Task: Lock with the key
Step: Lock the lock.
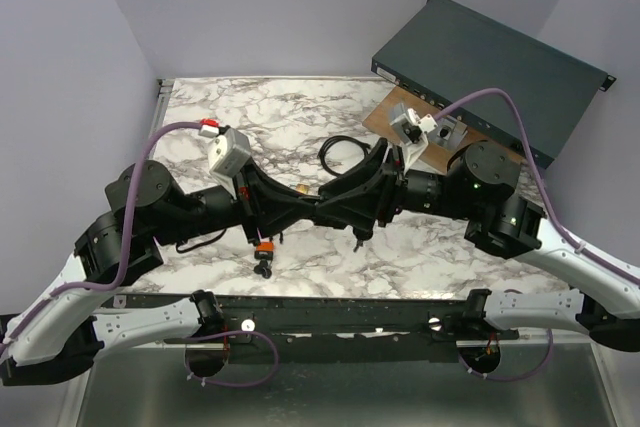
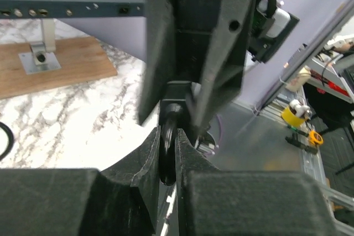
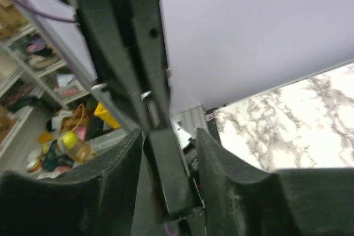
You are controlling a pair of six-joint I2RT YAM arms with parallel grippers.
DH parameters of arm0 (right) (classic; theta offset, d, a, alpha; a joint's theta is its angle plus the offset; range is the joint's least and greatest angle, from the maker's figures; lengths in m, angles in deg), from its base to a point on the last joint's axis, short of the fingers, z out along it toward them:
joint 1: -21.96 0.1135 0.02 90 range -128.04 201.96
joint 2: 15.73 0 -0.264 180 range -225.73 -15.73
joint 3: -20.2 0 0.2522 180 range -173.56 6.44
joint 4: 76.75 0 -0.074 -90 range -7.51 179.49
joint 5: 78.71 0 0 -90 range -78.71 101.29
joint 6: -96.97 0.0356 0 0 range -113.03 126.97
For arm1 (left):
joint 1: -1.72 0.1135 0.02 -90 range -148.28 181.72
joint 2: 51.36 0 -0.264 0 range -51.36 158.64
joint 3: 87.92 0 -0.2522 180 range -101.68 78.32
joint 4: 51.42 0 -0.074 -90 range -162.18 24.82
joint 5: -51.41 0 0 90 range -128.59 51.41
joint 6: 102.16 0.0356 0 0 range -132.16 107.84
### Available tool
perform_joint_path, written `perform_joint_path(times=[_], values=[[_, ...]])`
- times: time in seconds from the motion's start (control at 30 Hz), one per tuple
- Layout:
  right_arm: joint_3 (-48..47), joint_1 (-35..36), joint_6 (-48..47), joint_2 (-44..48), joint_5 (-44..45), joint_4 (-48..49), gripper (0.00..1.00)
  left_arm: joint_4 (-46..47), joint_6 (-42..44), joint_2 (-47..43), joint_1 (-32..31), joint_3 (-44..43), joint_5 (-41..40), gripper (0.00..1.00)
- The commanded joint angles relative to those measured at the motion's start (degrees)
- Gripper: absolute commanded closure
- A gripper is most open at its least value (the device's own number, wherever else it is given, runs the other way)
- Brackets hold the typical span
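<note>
From above, the left pincer (image 1: pixel 325 210) and the right pincer (image 1: pixel 350 197) are meeting nose to nose over the middle of the marbled desk (image 1: pixel 290 107), hiding what lies between them. In the left wrist view, the left pincer is clenching the rounded loop of the black lock (image 2: pixel 167 145), held up clear of the desk, while the right one is reaching down onto its body. In the right wrist view, the right fingers (image 3: pixel 124 175) are flanking that dark body with a slit showing on one side, so I cannot tell whether they are gripping
</note>
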Motion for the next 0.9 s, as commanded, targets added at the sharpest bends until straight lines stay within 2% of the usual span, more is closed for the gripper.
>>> perform_joint_path(times=[0.0, 0.13, 0.23, 0.33, 0.53, 0.7, 0.77, 0.87], values=[[1.9, -0.5, -2.8, 1.5, 8.8, 7.1, 0.47, -2.9, -0.6, 0.9, -0.6, -0.7, 2.4, 1.00], [4.9, -0.4, -4.6, 4.2, 12.4, 7.4, 0.21, -4.1, -0.1, 0.8, -0.3, -0.9, 0.5, 1.00], [6.8, -0.4, -6.3, 5.8, 14.8, 7.0, 0.08, -5.2, 0.1, 1.1, 0.5, -1.1, -1.2, 1.00], [9.0, -0.5, -8.6, 6.9, 14.7, 6.2, 0.01, -6.2, 0.2, 1.7, 1.7, -1.5, -1.2, 1.00], [15.1, -0.8, -12.5, 9.6, 11.1, 6.0, 0.00, -10.4, 2.3, 3.3, 5.8, -5.6, -0.6, 1.00], [15.2, -3.9, -12.8, 8.5, 0.8, 6.0, 0.00, -13.0, 4.0, 5.1, 10.5, -9.6, 3.9, 1.00], [14.9, -6.4, -12.5, 7.1, -4.0, 6.2, 0.00, -13.9, 4.9, 5.8, 11.9, -11.3, 5.0, 1.00], [16.0, -14.2, -8.6, 5.2, -14.4, 11.2, 0.00, -14.8, 6.3, 6.6, 13.7, -13.7, 6.4, 1.00]])
